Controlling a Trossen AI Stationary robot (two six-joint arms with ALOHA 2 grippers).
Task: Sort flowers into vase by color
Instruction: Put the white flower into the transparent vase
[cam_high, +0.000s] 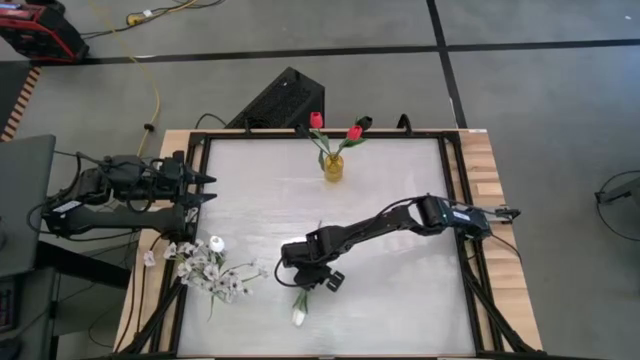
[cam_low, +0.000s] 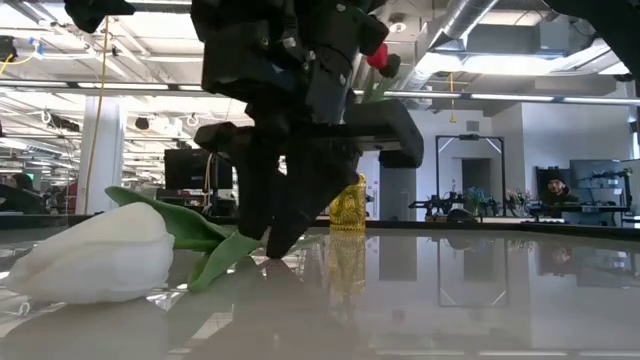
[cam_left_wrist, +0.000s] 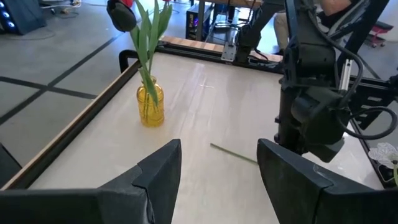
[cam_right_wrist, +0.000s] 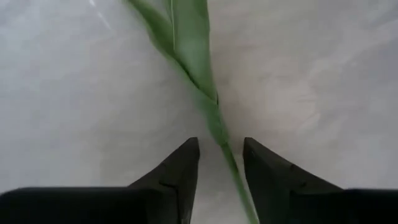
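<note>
White tulip (cam_high: 298, 316) lies on the desk (cam_high: 400, 200) well in front of the yellow vase (cam_high: 333, 167), its green stem (cam_right_wrist: 214, 118) running between the right tool's (cam_right_wrist: 221, 163) spread, untouching fingers, while the left tool (cam_left_wrist: 217, 171) waits spread at the desk's edge.

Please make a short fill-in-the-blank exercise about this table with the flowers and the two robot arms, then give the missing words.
1. The yellow vase holds two ____ tulips.
2. The right hand stands with its fingers on either side of the green ____ of the white tulip lying on the table.
3. The left hand waits at the table's left edge with its fingers ____.

Missing words: red; stem; open
</note>
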